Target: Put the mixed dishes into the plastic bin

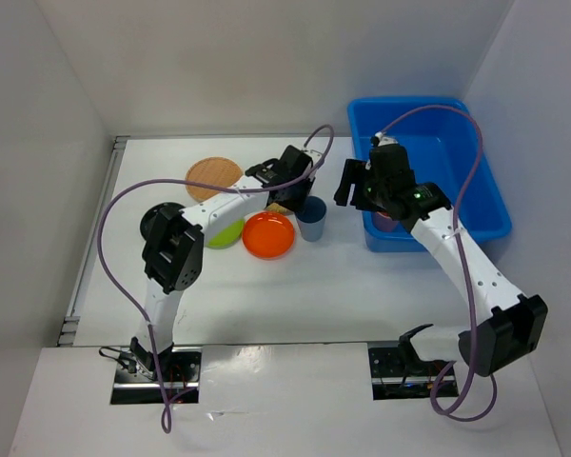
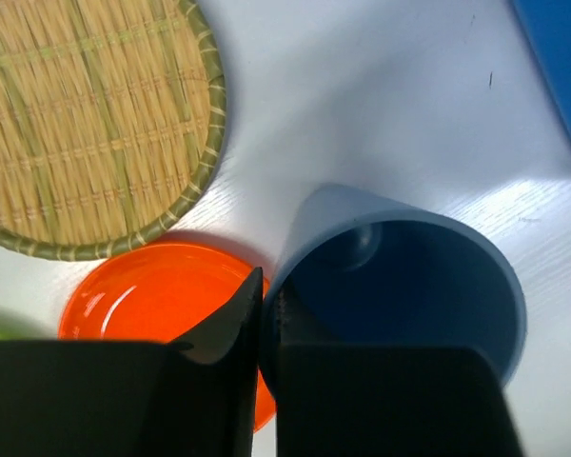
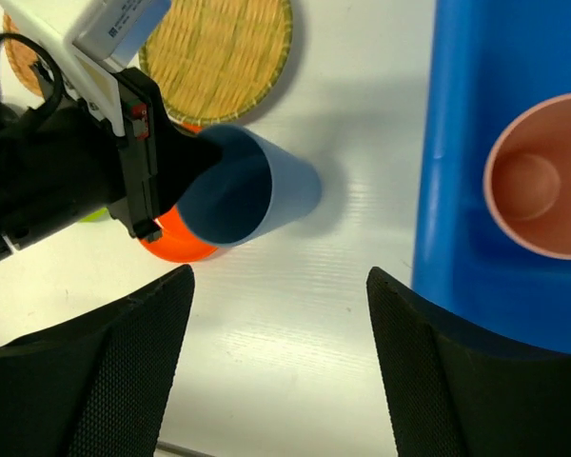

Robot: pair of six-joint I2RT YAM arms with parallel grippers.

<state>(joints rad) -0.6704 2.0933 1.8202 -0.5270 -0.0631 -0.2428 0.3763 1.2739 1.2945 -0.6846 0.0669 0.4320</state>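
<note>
On the white table (image 1: 314, 295), the orange plate (image 1: 268, 234) is seen nearest. The lime green plate (image 1: 228, 234) is just to its left and the black plate (image 1: 155, 219) further left. The blue cup (image 1: 311, 217) stands upright just right of the orange plate. Its wall is pinched at the rim by the left gripper (image 2: 269, 290), with one finger inside and one outside. One tan woven plate (image 2: 86, 124) lies just beyond the orange plate, and a second woven plate (image 1: 214, 177) is set further back to the left. The right gripper (image 3: 278, 286) is held spread wide and empty above the table, by the left edge of the blue plastic bin (image 1: 438, 160). The pink cup (image 3: 542, 181) stands upright in the bin's near left corner.
</note>
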